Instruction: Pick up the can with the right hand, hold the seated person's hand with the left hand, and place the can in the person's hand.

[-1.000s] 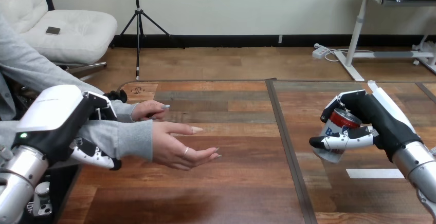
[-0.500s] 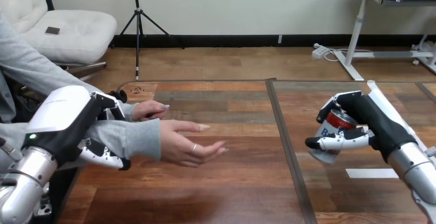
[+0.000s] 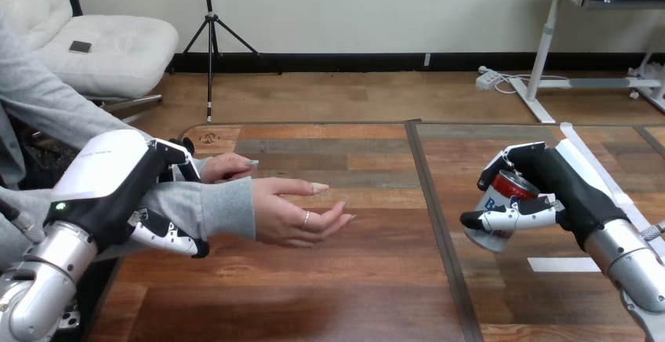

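Observation:
My right hand (image 3: 566,193) holds a red-topped can (image 3: 499,210) above the table's right half, fingers and thumb curled round it, the can tilted. At the left, my left hand (image 3: 118,189) is wrapped round the person's forearm (image 3: 188,207) in a grey sleeve, fingers above and thumb below. The person's hand (image 3: 298,212) reaches out palm up over the table's middle, well left of the can. The person's other hand (image 3: 227,167) rests on the table behind it.
A strip of white tape (image 3: 570,264) lies on the wooden table (image 3: 376,279) under my right forearm. A dark seam (image 3: 439,224) runs down the tabletop between the person's hand and the can.
My left hand and the person's forearm have moved right, carrying the open palm further toward the middle. My right hand has brought the can slightly left and down.

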